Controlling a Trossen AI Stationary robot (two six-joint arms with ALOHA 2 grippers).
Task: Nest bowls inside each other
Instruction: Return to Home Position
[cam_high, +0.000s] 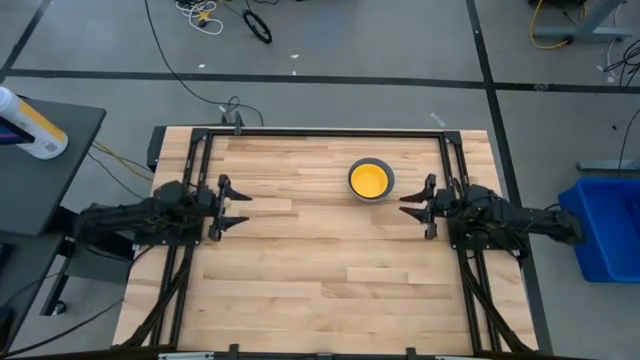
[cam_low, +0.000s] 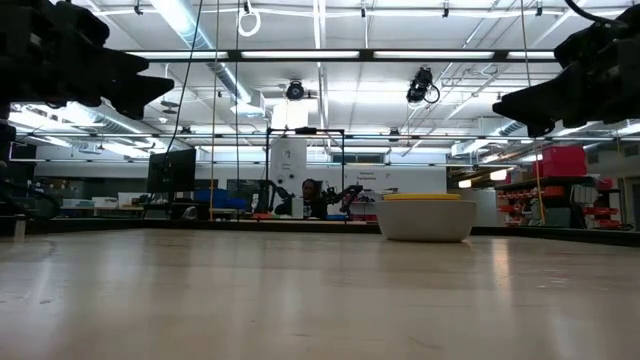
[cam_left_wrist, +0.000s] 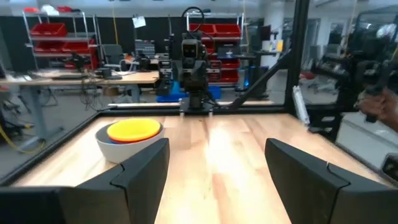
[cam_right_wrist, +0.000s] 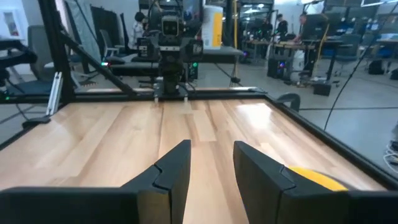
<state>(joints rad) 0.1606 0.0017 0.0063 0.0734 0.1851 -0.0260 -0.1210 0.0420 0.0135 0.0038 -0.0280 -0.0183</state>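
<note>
My left claw (cam_left_wrist: 216, 148) and right claw (cam_right_wrist: 212, 145) both hang part open and empty over the table (cam_high: 300, 270), the nested bowls (cam_high: 369, 180), yellow uppermost, near my right, so I'd draw home slowly, fingers clear of that stack

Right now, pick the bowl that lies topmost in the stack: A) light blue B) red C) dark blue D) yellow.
D: the yellow bowl lies topmost inside the grey bowl; the left tool and right tool hang open, away from them.
</note>
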